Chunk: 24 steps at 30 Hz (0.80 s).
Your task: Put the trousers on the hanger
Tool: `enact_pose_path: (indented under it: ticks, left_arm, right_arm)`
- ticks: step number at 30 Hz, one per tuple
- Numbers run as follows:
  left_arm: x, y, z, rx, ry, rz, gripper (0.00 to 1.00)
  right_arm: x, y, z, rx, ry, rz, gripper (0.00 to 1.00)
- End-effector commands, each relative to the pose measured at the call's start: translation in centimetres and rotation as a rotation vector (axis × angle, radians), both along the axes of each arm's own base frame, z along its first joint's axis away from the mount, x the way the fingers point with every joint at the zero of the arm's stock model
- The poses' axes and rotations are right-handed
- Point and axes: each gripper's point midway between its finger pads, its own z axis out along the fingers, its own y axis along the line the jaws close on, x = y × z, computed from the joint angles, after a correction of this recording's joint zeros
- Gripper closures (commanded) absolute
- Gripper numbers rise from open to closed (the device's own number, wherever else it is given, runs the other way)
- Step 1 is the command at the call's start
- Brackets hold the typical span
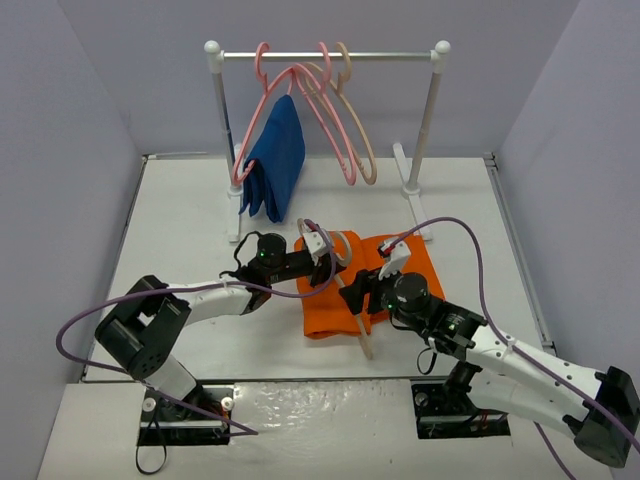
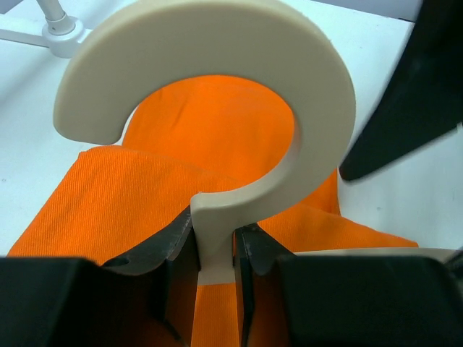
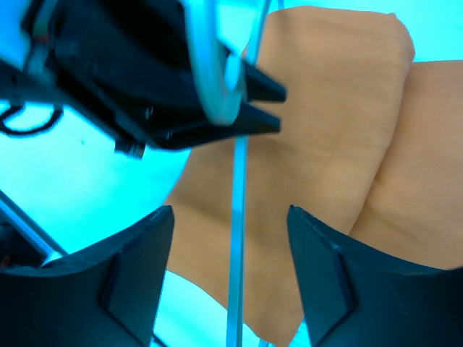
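Only partly done, I judge — the left gripper [image 2: 215, 253] pinches the hanger [image 2: 311, 72] by its neck over the trousers [image 1: 325, 305], folded on the table [image 1: 200, 200]; the right gripper [image 3: 230, 213] hangs spread above them — draping remains.

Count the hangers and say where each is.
4. Three hang on the rail: a pink hanger holding the blue garment, a bare pink hanger, a tan hanger at right. The cream hanger lies over the trousers, gripped by the left gripper. Overlap may hide another.

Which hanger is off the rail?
The cream hanger over the orange trousers, its neck clamped by the left gripper; the other hangers hang from the rail.
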Motion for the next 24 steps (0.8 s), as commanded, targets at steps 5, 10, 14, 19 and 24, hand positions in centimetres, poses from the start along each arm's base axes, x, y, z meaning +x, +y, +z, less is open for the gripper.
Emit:
enact_pose_path:
  ticks: [5,10,14,19,24]
  left_arm:
    - [-0.4,1.0,4.8,-0.093,-0.167,-0.061,1.00]
    - [-0.6,1.5,4.6,-0.098,-0.163,-0.054,1.00]
    - [-0.5,1.5,4.7,-0.106,-0.161,-0.052,1.00]
    - [-0.6,1.4,4.7,-0.115,-0.165,-0.060,1.00]
    - [-0.6,1.4,4.8,-0.119,-0.170,-0.063,1.00]
  right_arm:
    - [3.9,-2.5,0.3,0.024,0.159,-0.010,0.30]
    - [5.0,-3.8,-2.0,0.058,0.269,0.028,0.30]
    - [5.4,-3.0,-3.8,0.072,0.332,0.069,0.28]
    - [5.4,-1.9,-6.1,0.108,0.386,0.112,0.26]
    - [5.4,-1.8,-8.7,0.103,0.429,0.108,0.26]
